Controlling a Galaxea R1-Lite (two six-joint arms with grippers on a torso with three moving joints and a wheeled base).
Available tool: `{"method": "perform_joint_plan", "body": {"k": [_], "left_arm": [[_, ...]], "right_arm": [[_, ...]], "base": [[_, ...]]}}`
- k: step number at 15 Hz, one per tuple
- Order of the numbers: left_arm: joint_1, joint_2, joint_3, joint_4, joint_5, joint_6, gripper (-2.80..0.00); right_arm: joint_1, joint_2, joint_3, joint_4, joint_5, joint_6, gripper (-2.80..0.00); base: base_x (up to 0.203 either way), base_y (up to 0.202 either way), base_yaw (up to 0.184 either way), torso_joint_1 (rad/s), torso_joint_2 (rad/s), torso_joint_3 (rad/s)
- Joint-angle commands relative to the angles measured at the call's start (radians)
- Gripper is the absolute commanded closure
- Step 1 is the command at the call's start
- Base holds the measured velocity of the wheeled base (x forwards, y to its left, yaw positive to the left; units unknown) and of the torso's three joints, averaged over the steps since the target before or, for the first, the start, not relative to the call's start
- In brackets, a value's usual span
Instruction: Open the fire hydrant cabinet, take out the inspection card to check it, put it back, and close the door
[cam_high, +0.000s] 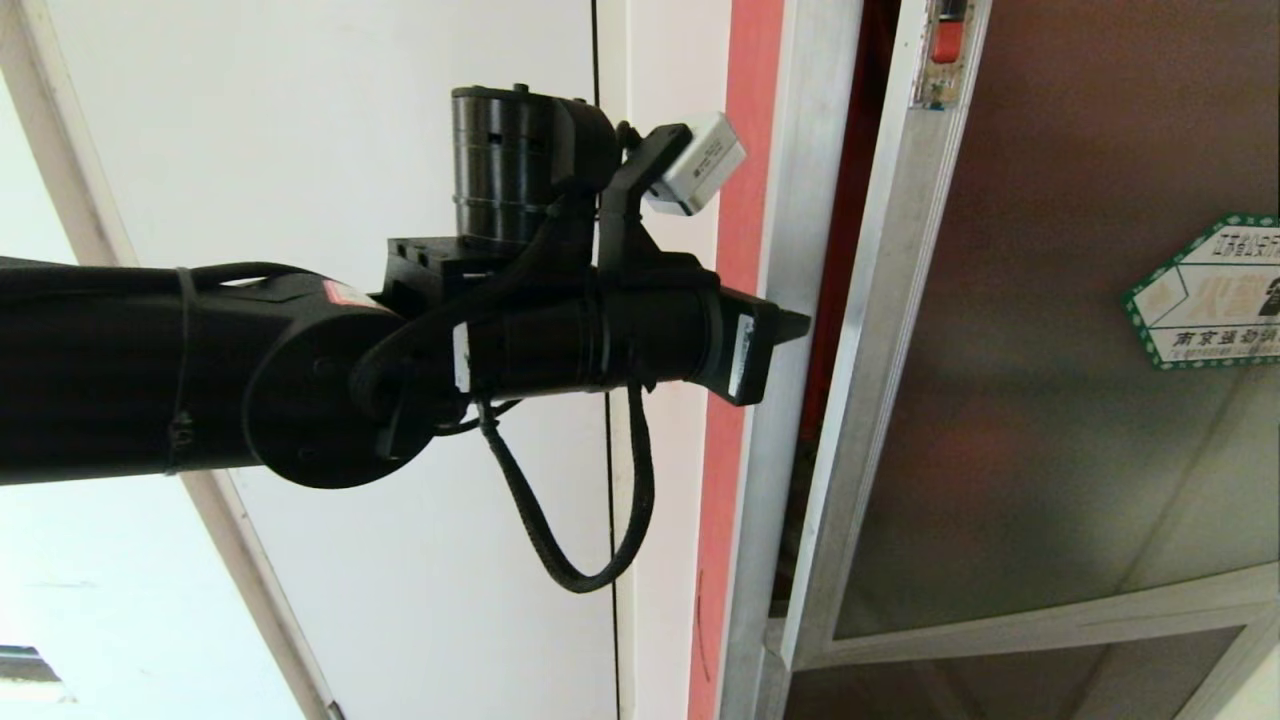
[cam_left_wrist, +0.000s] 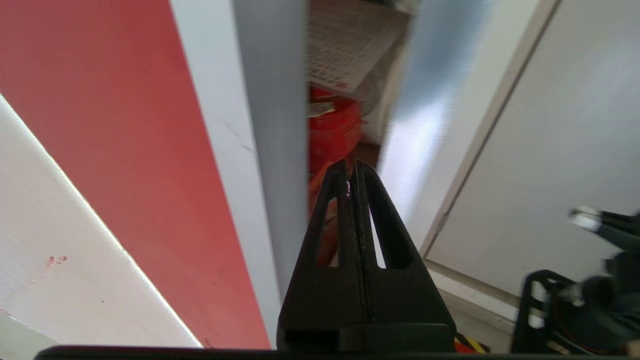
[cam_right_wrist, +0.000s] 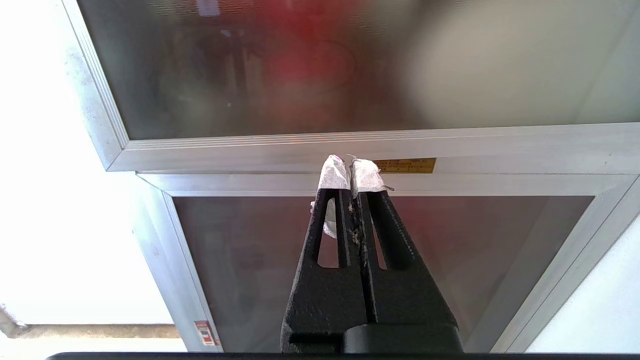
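The fire hydrant cabinet (cam_high: 790, 200) stands with its door (cam_high: 1050, 380) a little ajar. The door's dark glass bears a green-bordered hexagonal sticker (cam_high: 1210, 295), and a red latch (cam_high: 948, 40) sits on its frame. My left gripper (cam_high: 800, 322) is shut and empty, its tip at the narrow gap between the frame and the door's edge. In the left wrist view the left gripper (cam_left_wrist: 351, 162) points into that gap. Deeper inside show the gridded inspection card (cam_left_wrist: 345, 55) and red fittings (cam_left_wrist: 332, 130). My right gripper (cam_right_wrist: 350, 167) is shut with white-wrapped tips, near the door's bottom rail (cam_right_wrist: 450, 142).
A white wall panel (cam_high: 300, 150) and a red strip (cam_high: 735, 450) lie to the left of the cabinet frame. Below the door is a lower dark glass panel (cam_right_wrist: 240, 260) with a small yellow label (cam_right_wrist: 405, 165) above it. Black robot parts (cam_left_wrist: 575, 310) show in the left wrist view.
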Motion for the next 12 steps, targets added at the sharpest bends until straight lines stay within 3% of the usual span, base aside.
{"method": "perform_joint_plan", "body": {"k": [1,5,12], "left_arm": [[0.000,0.048,-0.024,-0.003,0.003,0.004,0.00],[-0.023,0.093,-0.075,-0.004,0.066,0.004,0.00],[-0.060,0.080,-0.073,-0.004,0.065,-0.005,0.00]], "right_arm": [[0.000,0.002,0.000,0.000,0.001,0.000,0.00],[0.000,0.002,0.000,0.000,0.001,0.000,0.00],[0.000,0.002,0.000,0.000,0.001,0.000,0.00]], "base": [[0.000,0.000,0.000,0.000,0.00,0.000],[0.000,0.000,0.000,0.000,0.00,0.000],[0.000,0.000,0.000,0.000,0.00,0.000]]}}
